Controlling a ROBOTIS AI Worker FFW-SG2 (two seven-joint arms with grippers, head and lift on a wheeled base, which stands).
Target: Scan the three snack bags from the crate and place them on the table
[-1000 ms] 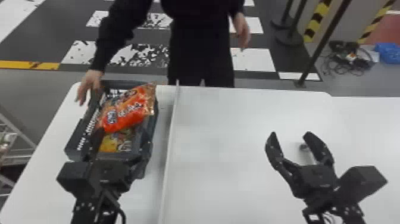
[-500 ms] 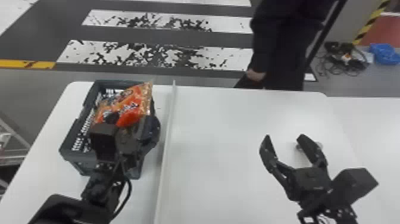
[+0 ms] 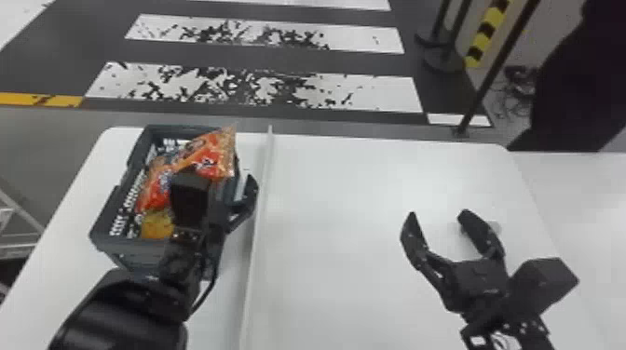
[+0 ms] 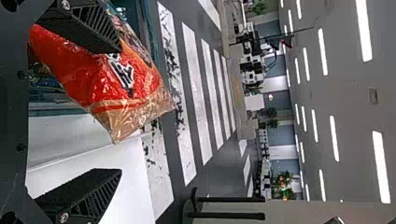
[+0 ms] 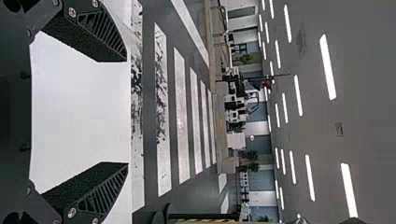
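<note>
Snack bag first: you are finding the red-and-orange, glossy plastic snack bag (image 3: pixel 209 151) in the dark grey, slatted plastic crate (image 3: pixel 139 256) at the left of the white table (image 3: pixel 349 209). It is lying aslant, one end toward the crate's near left, the crinkled clear end poking up at the far right corner. A yellow, glossy pack (image 3: pixel 156 225) is sitting in the near part, partly hidden; how many bags lie beneath, you cannot tell.

Your left gripper (image 3: pixel 240 212) is hovering at the crate's right side, its black wrist housing (image 3: pixel 188 195) covering some of the bag. Pincer is released: in the left wrist view, one finger is passing in front of the red wrapper, touching or not you cannot tell; the other is standing well apart, over white tabletop.

Right of the crate, a thin white divider strip (image 3: pixel 259 209) is running near to far along the table. Farther right, your right gripper (image 3: pixel 439 215) is waiting above the tabletop, pincer released, both fingers spread wide. A small, rounded grey object (image 3: pixel 494 227) is showing just behind one finger.

Beyond the far edge, worn white stripes (image 3: pixel 268 88) are crossing the dark floor; dark posts (image 3: pixel 440 58) are standing at far right.
</note>
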